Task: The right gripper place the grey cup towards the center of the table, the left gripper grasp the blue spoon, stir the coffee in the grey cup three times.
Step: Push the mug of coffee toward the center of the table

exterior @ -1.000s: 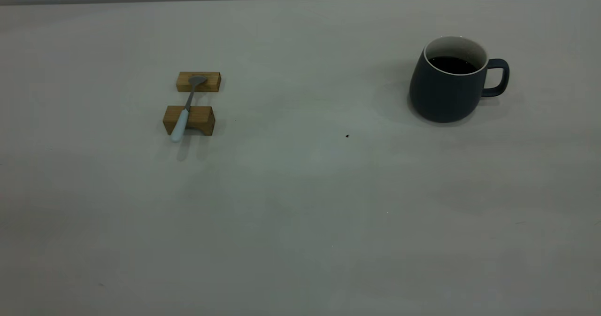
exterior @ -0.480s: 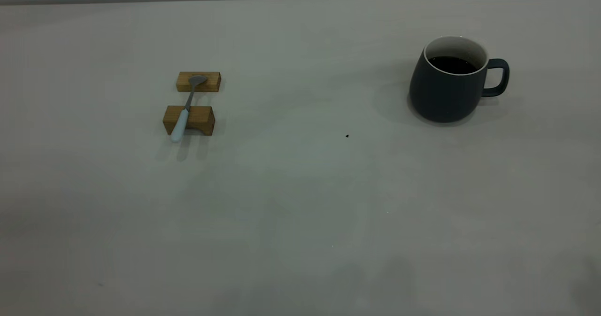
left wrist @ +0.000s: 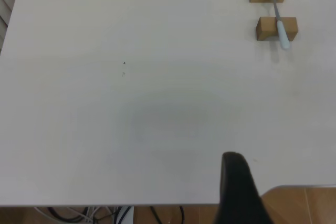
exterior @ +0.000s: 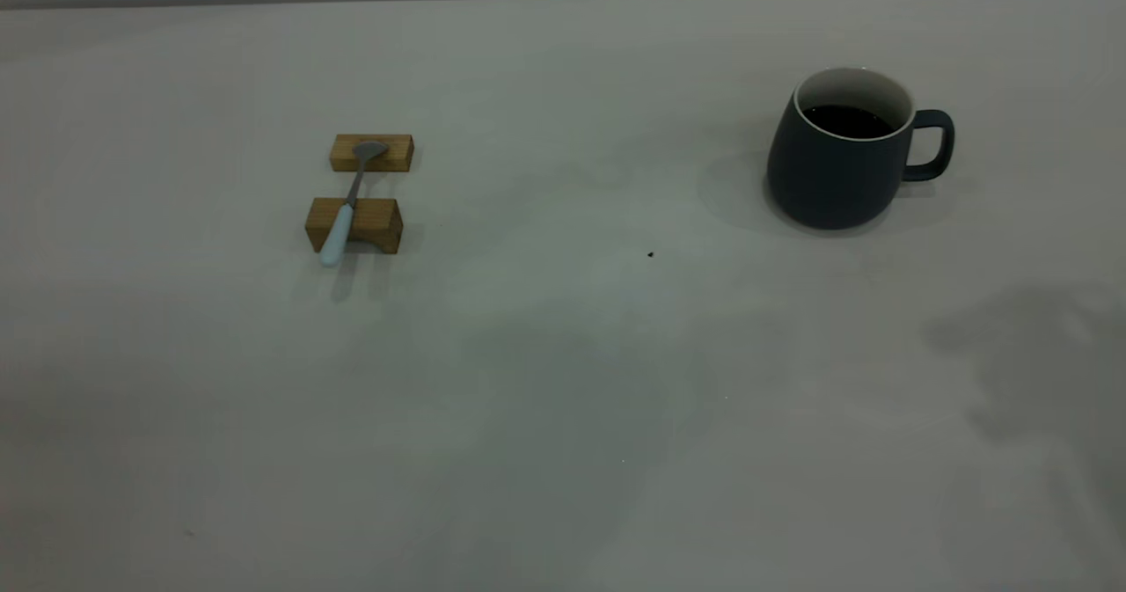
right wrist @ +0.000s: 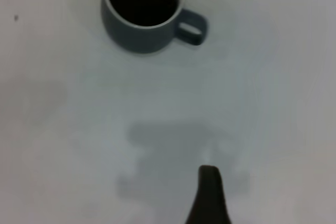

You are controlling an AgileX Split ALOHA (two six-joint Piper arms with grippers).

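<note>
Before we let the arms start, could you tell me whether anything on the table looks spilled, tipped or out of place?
Nothing stands out. The grey cup stands upright with its coffee inside and no spill around it. The blue spoon lies across two wooden blocks. Only a tiny dark speck marks the table.

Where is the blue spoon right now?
In the exterior view, the blue spoon lies at table left, bridging two wooden blocks, far from the grey cup at right.

Two tan wooden blocks (exterior: 362, 189), set one behind the other, slightly apart. One small dark speck (exterior: 650, 255), well apart from them.
</note>
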